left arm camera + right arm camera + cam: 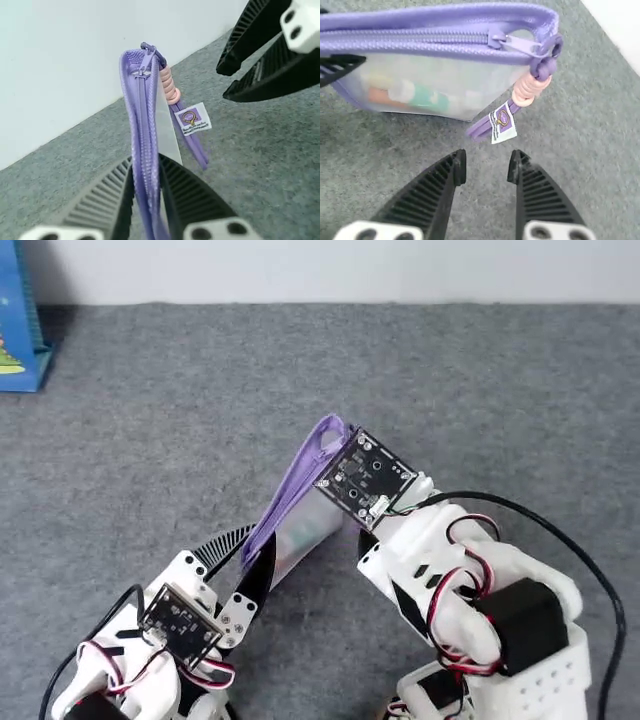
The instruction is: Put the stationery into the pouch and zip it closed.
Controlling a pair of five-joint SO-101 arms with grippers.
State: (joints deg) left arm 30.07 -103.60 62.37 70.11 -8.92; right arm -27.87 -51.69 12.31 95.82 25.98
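A purple pouch [290, 495] with a clear side is held up on edge over the grey mat. Its zipper [420, 37] looks run shut, with the slider [496, 40] near the end that carries pink beads [526, 90] and a small tag [502, 122]. Stationery [405, 95] shows through the clear side. My left gripper [146, 162] is shut on the pouch's zipper edge at the near end [245, 555]. My right gripper [487, 162] is open and holds nothing. It hangs a little short of the tag, and it also appears in the left wrist view [224, 80].
Grey mat [150, 420] spreads around the pouch, with a white wall [320, 270] at the back. A blue box [18, 320] stands at the far left edge. The right arm's wrist [365, 475] hangs over the pouch's far end.
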